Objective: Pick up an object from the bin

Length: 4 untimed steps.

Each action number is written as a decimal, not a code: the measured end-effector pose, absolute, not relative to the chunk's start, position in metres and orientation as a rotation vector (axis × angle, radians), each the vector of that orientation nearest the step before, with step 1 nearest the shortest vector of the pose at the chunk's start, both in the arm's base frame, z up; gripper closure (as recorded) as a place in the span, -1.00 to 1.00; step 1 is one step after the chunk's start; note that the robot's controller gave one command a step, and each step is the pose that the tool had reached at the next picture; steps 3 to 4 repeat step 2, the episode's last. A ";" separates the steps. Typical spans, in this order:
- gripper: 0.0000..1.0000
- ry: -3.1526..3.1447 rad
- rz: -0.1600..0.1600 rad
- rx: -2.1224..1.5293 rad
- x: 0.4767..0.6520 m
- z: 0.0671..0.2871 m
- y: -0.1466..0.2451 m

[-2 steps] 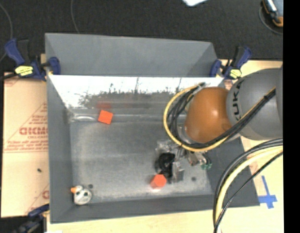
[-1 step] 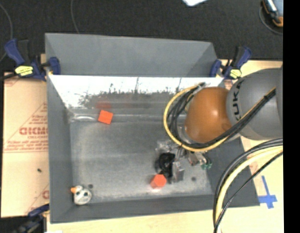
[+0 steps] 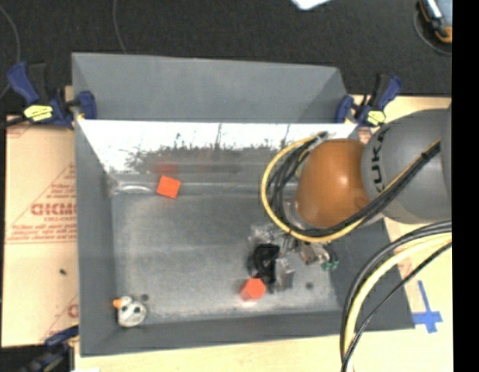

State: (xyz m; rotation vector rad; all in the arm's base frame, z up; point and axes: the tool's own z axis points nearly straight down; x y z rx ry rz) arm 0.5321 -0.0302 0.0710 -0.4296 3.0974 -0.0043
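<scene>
While the end effector (image 3: 272,268) hangs low in the bin (image 3: 92,231) toward its front right, clenched or released I cannot tell, the small orange block (image 3: 253,288) lies just beside it on the floor, apparently not yet lifted, so the pick is left to do.

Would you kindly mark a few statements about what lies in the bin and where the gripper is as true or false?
1. An orange cube lies toward the upper left of the bin floor. True.
2. The gripper is over the lower left corner. False: it is at the lower right, next to a small orange piece.
3. A small white and orange thing sits in the lower left corner. True.
4. The bin is heaped with things. False: only a few lie in it, well apart.
</scene>
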 end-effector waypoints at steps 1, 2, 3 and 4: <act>1.00 3.097 -0.004 -0.430 0.532 0.071 -0.030; 1.00 3.097 -0.005 -0.431 0.532 0.071 -0.030; 1.00 3.097 -0.005 -0.431 0.532 0.071 -0.030; 1.00 3.097 -0.005 -0.431 0.532 0.071 -0.030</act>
